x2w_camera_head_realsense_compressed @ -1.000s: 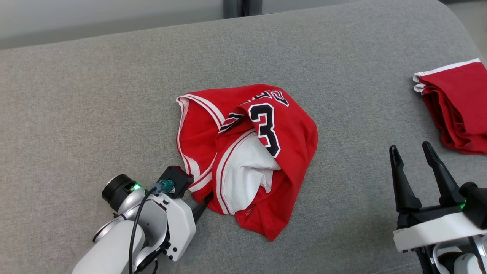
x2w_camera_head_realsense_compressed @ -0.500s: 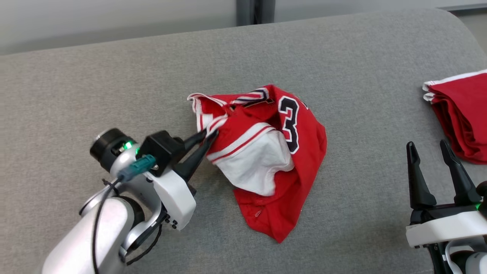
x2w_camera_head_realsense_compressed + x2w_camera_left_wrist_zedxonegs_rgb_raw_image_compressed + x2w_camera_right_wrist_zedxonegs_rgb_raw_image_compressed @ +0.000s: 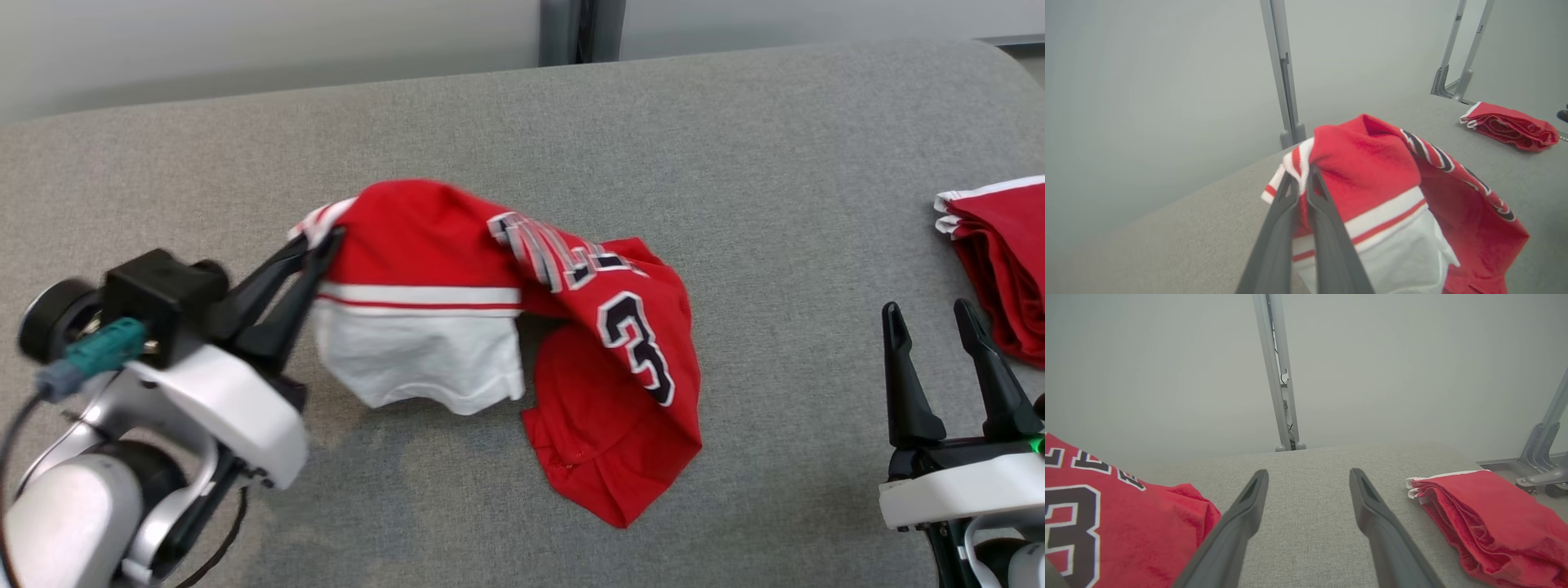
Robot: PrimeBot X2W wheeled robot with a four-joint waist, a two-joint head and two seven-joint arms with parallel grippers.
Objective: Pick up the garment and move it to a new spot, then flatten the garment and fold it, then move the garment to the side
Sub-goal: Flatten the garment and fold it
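The garment (image 3: 441, 245) is a red jersey with white trim, black lettering and a number 3, crumpled on the grey surface. My left gripper (image 3: 322, 245) is shut on its white-and-red trimmed edge and holds that part lifted, so the cloth drapes down to the right. The left wrist view shows the garment (image 3: 1372, 163) pinched between my left gripper's (image 3: 1300, 177) closed fingers. My right gripper (image 3: 931, 314) stands open at the lower right, clear of the cloth. In the right wrist view my right gripper (image 3: 1308, 475) is open over bare surface, with the garment (image 3: 1126, 526) at its left.
A folded red cloth (image 3: 1004, 253) with white trim lies at the right edge of the grey padded surface (image 3: 735, 147); it appears as the folded red cloth (image 3: 1486, 514) right of the right fingers. A grey wall and metal posts (image 3: 1286, 81) stand behind the surface.
My left gripper closed on the garment's trimmed edge and lifted it up and leftward, stretching the cloth out. The head camera shifted slightly. The right gripper stayed open.
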